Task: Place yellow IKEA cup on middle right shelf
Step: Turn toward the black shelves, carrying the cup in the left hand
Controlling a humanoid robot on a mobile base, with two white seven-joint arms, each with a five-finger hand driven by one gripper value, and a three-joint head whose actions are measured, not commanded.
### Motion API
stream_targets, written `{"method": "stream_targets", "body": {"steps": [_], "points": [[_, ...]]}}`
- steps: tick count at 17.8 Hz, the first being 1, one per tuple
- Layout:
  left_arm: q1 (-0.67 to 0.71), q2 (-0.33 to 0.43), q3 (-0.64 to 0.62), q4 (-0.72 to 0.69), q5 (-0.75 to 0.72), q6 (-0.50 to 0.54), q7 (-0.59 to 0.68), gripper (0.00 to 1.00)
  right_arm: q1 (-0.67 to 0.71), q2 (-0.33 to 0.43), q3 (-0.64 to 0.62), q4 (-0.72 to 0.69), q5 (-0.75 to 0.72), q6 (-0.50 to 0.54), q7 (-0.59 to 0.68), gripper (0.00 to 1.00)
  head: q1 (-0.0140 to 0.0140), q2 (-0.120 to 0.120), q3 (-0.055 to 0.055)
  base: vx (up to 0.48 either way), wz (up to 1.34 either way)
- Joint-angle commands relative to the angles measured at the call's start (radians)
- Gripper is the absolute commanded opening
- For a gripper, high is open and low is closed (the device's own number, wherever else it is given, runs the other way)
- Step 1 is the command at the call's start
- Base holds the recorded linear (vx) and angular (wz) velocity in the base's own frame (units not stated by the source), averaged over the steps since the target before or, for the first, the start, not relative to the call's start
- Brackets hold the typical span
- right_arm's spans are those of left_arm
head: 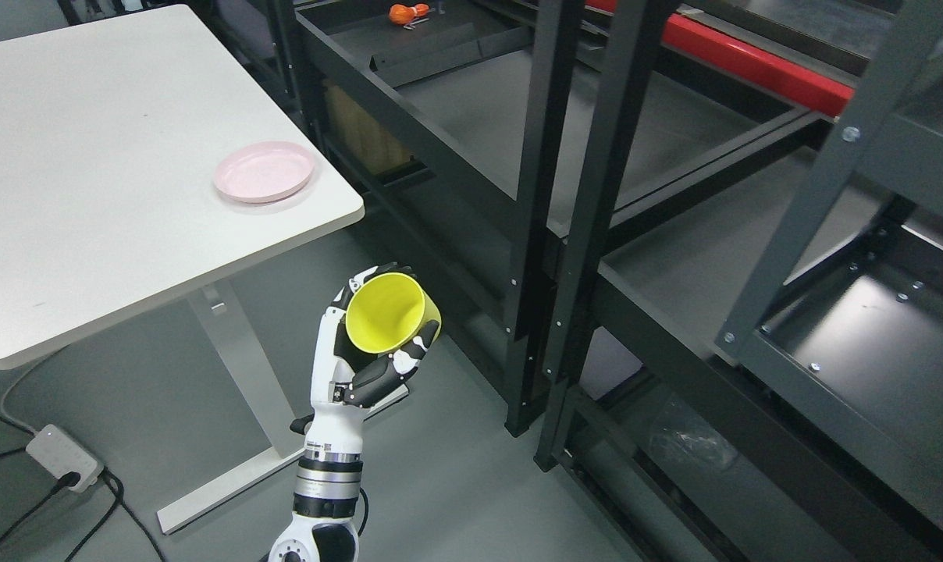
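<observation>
- Forearm rising from the bottom edge, left of the middle, is carrying the left hand (362, 351), whose fingers (345, 300) are curling round the yellow cup (386, 312) while the thumb is pressing against its lower side; the right arm is not showing anywhere in the head view.
- Cup is hanging in the air over the grey floor (456, 476), between the corner of the white table (89, 172) and the nearest black upright of the shelving rack (588, 234), touching neither.
- It is tipping well over, its open mouth facing up toward the camera, so the smooth, empty inside is showing; the plastic is looking plain, bright yellow and unmarked, and no handle is appearing from here.
- Judging from this, the pick-up is looking finished and the carry is under way; what is remaining is the reach to the right, the righting of the cup and its release on the shelf.
- Middle shelf board (698, 265) on the right section is lying bare and dark, well apart from the cup, with the uprights standing between.
- Further back on the table, a pink plate (264, 172) is sitting near the edge.
- Farthest off, a small orange thing (406, 12) is lying on the upper shelf at the top of the picture.
</observation>
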Motion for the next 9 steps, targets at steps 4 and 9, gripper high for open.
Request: {"method": "stream_targets", "body": {"steps": [4,9], "points": [[-0.052,0.017,-0.132,-0.002,0.000,-0.025,0.000,0.02,0.014,-0.017,0.017,0.000,-0.025,0.001,0.001,0.99,0.0000,0.000,0.000,-0.150,-0.39],[-0.172,0.017,-0.209,-0.005,0.000,-0.075,0.000,0.03,0.014,-0.017,0.017,0.000,-0.025,0.001,0.001,0.99,0.0000,0.000,0.000,-0.125,-0.55]]}}
